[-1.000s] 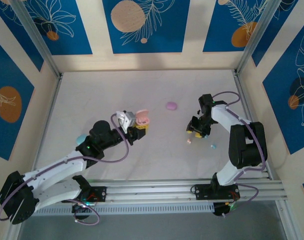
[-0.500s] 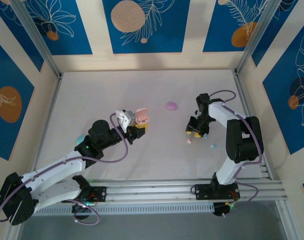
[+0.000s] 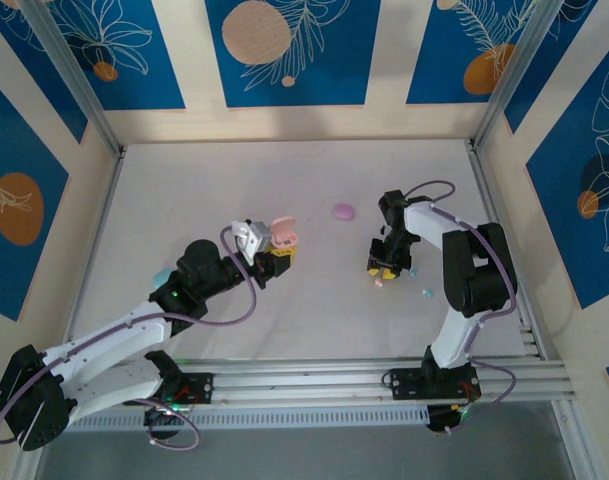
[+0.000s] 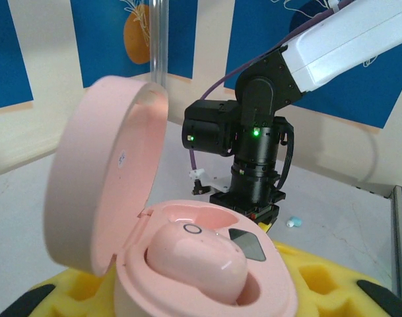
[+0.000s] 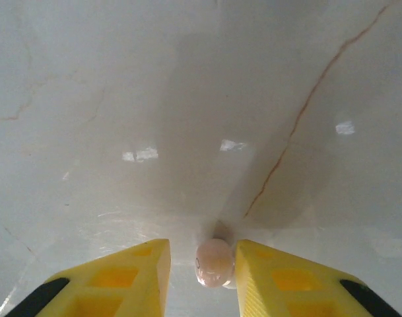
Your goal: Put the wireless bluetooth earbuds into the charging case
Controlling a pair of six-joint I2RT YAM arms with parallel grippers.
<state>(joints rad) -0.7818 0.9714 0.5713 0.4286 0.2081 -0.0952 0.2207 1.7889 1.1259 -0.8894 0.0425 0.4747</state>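
Note:
My left gripper (image 3: 275, 256) is shut on an open pink charging case (image 4: 280, 300), lid (image 4: 98, 175) tipped back. One pink earbud (image 4: 197, 256) sits in a socket of the case, and the socket beside it is empty. My right gripper (image 3: 381, 270) points straight down at the table, open. A second pink earbud (image 5: 214, 262) lies on the table between its yellow fingers (image 5: 131, 274), close against the right finger with a gap on the left. From above, that earbud (image 3: 379, 283) shows just below the fingertips. A light blue earbud (image 3: 427, 293) lies to the right.
A closed purple case (image 3: 343, 211) rests farther back in the middle. A light blue case (image 3: 161, 278) peeks out beside my left arm. In the left wrist view, the light blue earbud (image 4: 293, 222) lies right of the right gripper (image 4: 252, 210). Metal frame posts and walls ring the table.
My right gripper has shifted left and toward the near edge, coming down around the pink earbud on the table. The left gripper with the pink case has stayed put.

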